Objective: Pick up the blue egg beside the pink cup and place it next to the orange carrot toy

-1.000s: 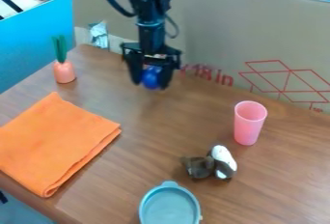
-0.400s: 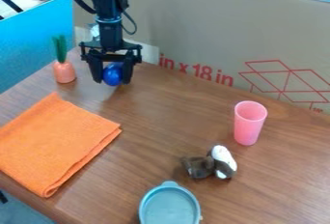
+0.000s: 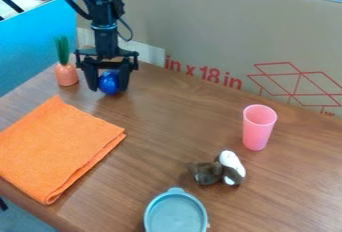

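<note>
The black gripper [image 3: 109, 87] hangs over the back left of the wooden table, shut on a blue ball [image 3: 109, 82] that sits between its two fingers. Just left of it stands a toy carrot [image 3: 67, 74], upright with green leaves on top. An orange cloth [image 3: 57, 148] lies folded in front of the gripper, toward the left edge. Whether the ball touches the table I cannot tell.
A pink cup [image 3: 258, 127] stands upright at the right. Nearer the front lie a brown and white plush toy [image 3: 219, 169] and a grey-blue lidded bowl [image 3: 176, 215]. A cardboard wall [image 3: 220, 31] closes off the table's back.
The gripper has moved left along the back of the table with the blue ball in it, most recently slightly left and lower. The other things have stayed in place.
</note>
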`<state>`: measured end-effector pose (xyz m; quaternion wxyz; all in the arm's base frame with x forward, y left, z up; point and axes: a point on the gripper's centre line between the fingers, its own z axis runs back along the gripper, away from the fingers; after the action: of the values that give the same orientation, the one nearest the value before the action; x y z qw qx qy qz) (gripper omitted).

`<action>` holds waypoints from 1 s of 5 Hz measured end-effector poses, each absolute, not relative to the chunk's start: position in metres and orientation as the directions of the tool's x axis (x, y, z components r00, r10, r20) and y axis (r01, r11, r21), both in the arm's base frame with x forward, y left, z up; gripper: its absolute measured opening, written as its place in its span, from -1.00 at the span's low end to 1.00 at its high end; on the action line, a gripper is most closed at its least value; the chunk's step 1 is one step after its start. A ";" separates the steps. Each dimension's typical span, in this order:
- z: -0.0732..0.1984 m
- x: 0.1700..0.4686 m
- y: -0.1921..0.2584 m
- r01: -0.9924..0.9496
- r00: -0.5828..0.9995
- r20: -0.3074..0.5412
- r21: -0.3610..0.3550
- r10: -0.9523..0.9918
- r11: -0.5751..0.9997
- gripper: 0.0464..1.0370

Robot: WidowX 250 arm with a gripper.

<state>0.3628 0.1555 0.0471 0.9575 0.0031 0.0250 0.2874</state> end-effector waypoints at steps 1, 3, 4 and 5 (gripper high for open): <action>0.047 0.364 0.165 -0.578 0.815 -0.038 0.019 0.578 0.816 0.58; 0.044 0.360 0.170 -0.598 0.799 -0.051 0.026 0.599 0.801 0.67; 0.044 0.358 0.168 -0.590 0.805 -0.067 0.022 0.590 0.807 0.95; 0.044 0.358 0.168 -0.583 0.810 -0.067 0.019 0.583 0.812 0.94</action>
<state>0.3583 0.1678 0.0440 0.9512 -0.0014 0.0346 0.3067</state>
